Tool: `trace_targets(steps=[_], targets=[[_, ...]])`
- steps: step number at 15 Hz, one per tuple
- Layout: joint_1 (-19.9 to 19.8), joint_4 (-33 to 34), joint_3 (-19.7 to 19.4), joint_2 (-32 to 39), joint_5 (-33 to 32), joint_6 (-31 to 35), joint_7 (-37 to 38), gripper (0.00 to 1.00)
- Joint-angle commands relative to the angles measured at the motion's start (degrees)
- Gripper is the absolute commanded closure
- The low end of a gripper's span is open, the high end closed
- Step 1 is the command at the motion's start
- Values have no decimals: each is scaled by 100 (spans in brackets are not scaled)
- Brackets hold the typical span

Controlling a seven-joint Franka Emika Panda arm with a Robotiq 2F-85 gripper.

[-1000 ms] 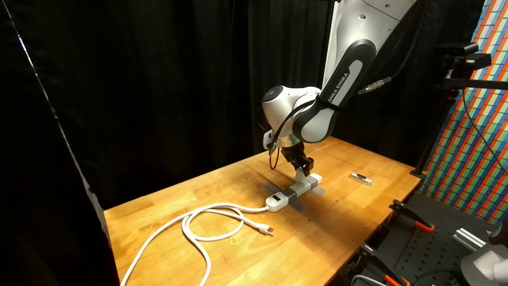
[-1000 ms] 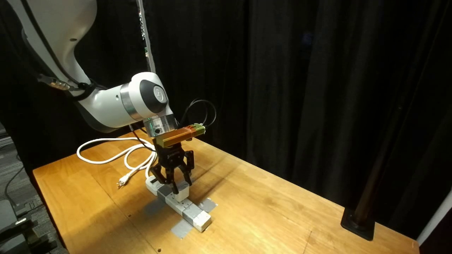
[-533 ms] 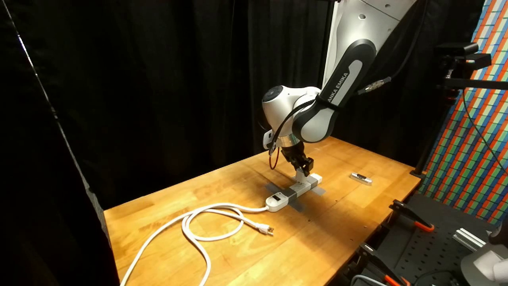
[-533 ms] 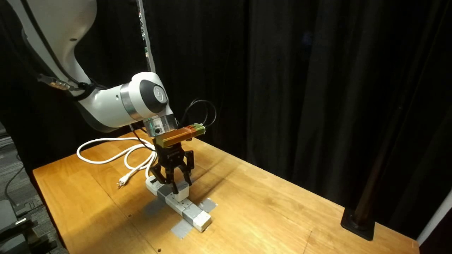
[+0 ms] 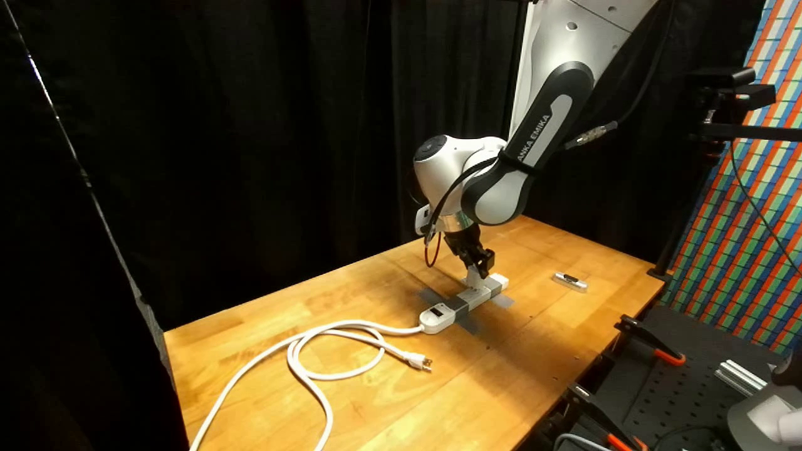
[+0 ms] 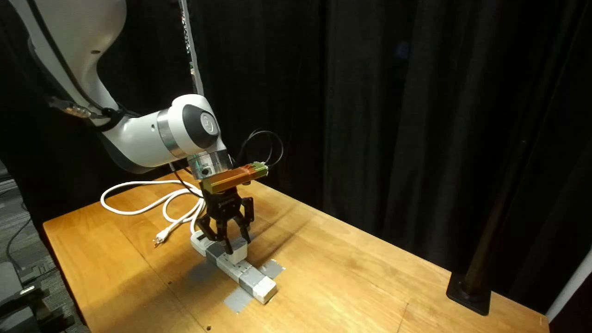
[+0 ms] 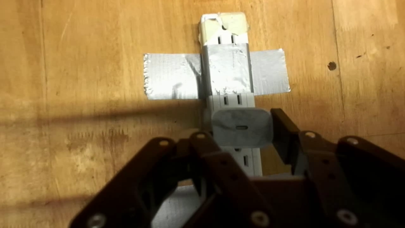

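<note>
A pale, block-shaped charger [image 7: 243,136] with a small oval port in its face sits between the fingers of my gripper [image 6: 238,247]. One dark finger [image 7: 283,136] presses along its right side in the wrist view; the opposite contact is partly hidden behind the linkage. Directly beneath is a white power strip [image 7: 232,100], taped to the wooden table [image 5: 376,275]. The charger stands over the strip's outlets, touching or very close to them. Its underside is hidden, so I cannot tell whether any prongs are in the slots.
Grey tape [image 7: 172,76] crosses the strip. A white cord [image 5: 307,338] loops over the table and ends in a plug [image 5: 416,360]. A small silver-and-black object [image 5: 570,281] lies farther along. Orange-handled clamps [image 5: 669,356] grip the table edge. A black post base [image 6: 469,293] stands near the far end.
</note>
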Motion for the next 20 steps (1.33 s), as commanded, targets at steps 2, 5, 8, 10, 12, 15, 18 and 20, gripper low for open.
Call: trace_targets(steps=[2,5,8,10,12,15,18,20], targets=[[75,-172,-18,-59,18,110,155,78],[93,-244,-29,-108,-34,156,241,78],[116,-285,-48,-143,-63,176,386,78],[97,-278,-46,-136,-45,178,431,78],[79,-255,-44,-116,-11,146,457,78],[59,-245,-29,-107,38,95,467,78],[22,-262,5,-112,102,59,350,78],[-10,-272,20,-116,130,64,275,78]])
